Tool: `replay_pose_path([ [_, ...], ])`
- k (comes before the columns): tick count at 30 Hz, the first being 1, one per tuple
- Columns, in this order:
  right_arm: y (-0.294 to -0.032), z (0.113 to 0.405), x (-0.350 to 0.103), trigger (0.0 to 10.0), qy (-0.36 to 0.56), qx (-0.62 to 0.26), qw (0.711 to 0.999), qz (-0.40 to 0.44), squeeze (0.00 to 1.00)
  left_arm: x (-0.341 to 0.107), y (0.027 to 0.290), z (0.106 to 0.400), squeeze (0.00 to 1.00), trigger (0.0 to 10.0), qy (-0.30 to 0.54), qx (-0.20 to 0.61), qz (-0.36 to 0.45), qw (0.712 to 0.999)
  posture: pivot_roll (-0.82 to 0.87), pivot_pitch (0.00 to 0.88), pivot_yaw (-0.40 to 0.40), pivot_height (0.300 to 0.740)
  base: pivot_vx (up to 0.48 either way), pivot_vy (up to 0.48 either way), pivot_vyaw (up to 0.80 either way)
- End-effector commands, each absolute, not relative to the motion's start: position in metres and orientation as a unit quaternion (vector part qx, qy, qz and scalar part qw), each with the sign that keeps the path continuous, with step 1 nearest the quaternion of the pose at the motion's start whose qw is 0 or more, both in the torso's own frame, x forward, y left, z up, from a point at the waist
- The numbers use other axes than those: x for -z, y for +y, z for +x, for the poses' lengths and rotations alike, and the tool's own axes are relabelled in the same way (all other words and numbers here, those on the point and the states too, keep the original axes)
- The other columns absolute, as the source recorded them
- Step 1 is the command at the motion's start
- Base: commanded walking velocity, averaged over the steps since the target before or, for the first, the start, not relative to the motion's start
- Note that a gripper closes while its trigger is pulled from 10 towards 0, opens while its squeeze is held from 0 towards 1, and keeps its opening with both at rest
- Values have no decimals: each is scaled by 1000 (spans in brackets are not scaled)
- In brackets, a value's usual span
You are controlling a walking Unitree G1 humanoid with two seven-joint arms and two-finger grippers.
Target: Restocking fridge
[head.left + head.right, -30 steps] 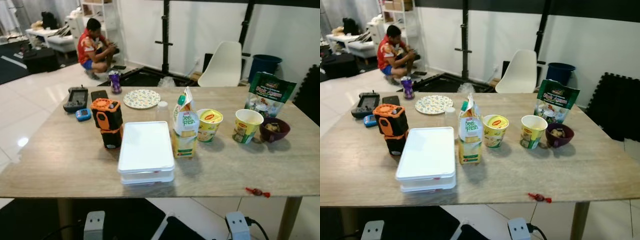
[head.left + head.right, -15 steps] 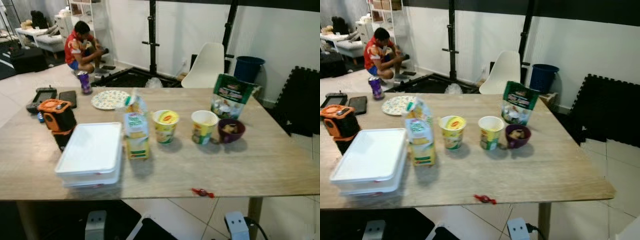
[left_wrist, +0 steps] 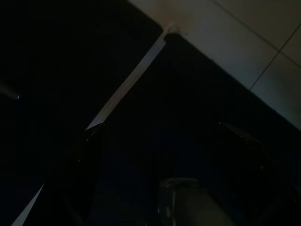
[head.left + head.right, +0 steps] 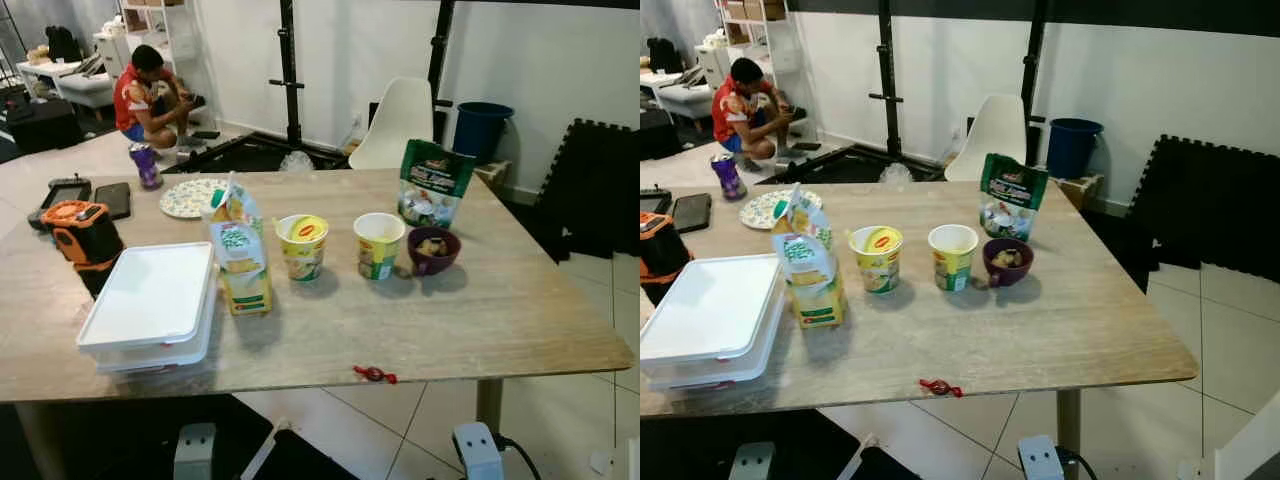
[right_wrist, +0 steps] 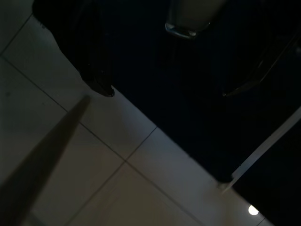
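The juice carton (image 4: 239, 260) stands on the surface (image 4: 520, 320), just beside the white box (image 4: 150, 300). Next to the carton on its other side are two noodle cups (image 4: 302, 246). Both arms hang low in the dark, and I cannot tell if either tool is released or clenched. The carton's green cap is on; a bump could tip it.

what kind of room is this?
Probably a home living or dining area, partly used as a gym: wooden dining table with food, a white chair, and a black exercise rack by foam mats.
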State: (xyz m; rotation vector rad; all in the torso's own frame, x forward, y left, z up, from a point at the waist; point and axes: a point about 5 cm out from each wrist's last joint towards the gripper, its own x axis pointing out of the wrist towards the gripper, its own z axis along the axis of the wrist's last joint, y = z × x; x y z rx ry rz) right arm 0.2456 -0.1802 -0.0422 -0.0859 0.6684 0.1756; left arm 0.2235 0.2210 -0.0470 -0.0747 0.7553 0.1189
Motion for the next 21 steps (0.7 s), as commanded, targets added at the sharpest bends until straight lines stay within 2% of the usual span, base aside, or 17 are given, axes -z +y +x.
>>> replay_pose_path([
  [1, -184, 244, 43, 10000, 339, -114, 932, -58, 0, 50, 228, 216, 0, 10000, 378, -65, -29, 923, 48, 107, 12, 734, 0, 0, 0],
  [2, -184, 244, 43, 10000, 339, -114, 932, -58, 0, 50, 228, 216, 0, 10000, 378, -65, -29, 923, 48, 107, 12, 734, 0, 0, 0],
  [5, -187, 245, 38, 10000, 344, -217, 910, -80, 0, 51, 231, 211, 0, 10000, 380, -71, -28, 922, 47, 108, 14, 734, 0, 0, 0],
  [6, -186, 246, 34, 10000, 338, -257, 902, -73, 0, 52, 232, 210, 0, 10000, 381, -72, -27, 921, 45, 109, 17, 734, 0, 0, 0],
  [7, -184, 249, 23, 10000, 320, -340, 883, -56, 0, 52, 233, 208, 0, 10000, 382, -74, -24, 921, 45, 109, 17, 734, 0, 0, 0],
  [10, -183, 251, 15, 10000, 309, -386, 868, -47, 0, 53, 234, 208, 0, 10000, 384, -75, -23, 920, 38, 106, 19, 734, 0, 0, 0],
  [12, -183, 254, -3, 10000, 288, -451, 845, -19, 0, 53, 234, 208, 0, 10000, 384, -75, -23, 920, 35, 99, 17, 734, 0, 0, 0],
  [13, -183, 254, -3, 10000, 288, -451, 845, -19, 0, 53, 234, 208, 0, 10000, 384, -75, -23, 920, 35, 99, 17, 734, 0, 0, 0],
  [14, -181, 254, -18, 10000, 268, -494, 827, -1, 0, 53, 233, 208, 0, 10000, 384, -75, -23, 920, 33, 95, 16, 734, 0, 0, 0],
  [15, -181, 254, -18, 10000, 268, -494, 827, -1, 0, 53, 233, 208, 0, 10000, 384, -75, -23, 920, 33, 95, 16, 734, 0, 0, 0],
  [18, -165, 248, -80, 10000, 187, -612, 764, 77, 0, 53, 229, 210, 0, 10000, 382, -73, -26, 921, 32, 83, 11, 734, 0, 0, 0],
  [21, -161, 246, -93, 10000, 170, -634, 749, 91, 0, 53, 229, 211, 0, 10000, 382, -73, -27, 921, 32, 83, 11, 734, 0, 0, 0],
])
